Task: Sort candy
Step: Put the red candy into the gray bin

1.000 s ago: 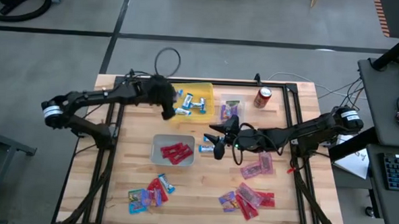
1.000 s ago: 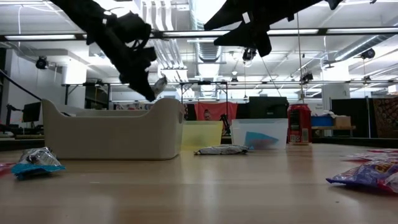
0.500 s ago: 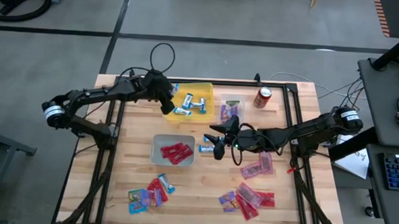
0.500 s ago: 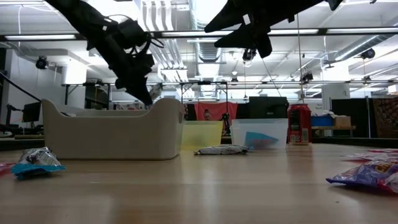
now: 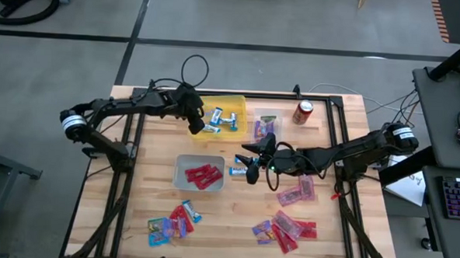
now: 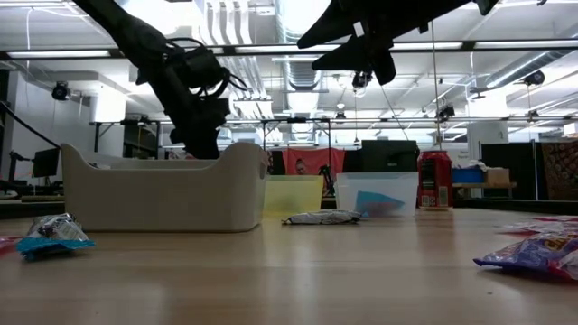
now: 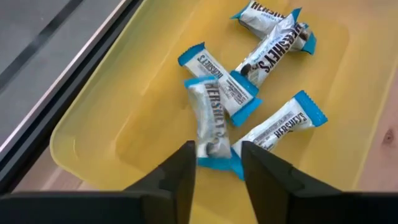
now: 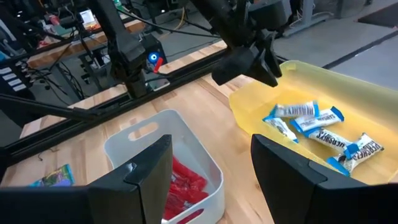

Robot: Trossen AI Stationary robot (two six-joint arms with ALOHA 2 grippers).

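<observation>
Candy (image 7: pixel 210 124) beneath left end effector (image 7: pixel 214 163)

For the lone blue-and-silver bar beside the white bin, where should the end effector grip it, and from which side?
Probably from straight above, across the narrow middle of the blue-and-silver bar. It lies flat on the table with its crimped ends thin, and the white bin stands close beside it.

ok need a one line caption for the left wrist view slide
Left gripper open above the yellow bin, which holds five blue-and-silver mini bars.
</observation>
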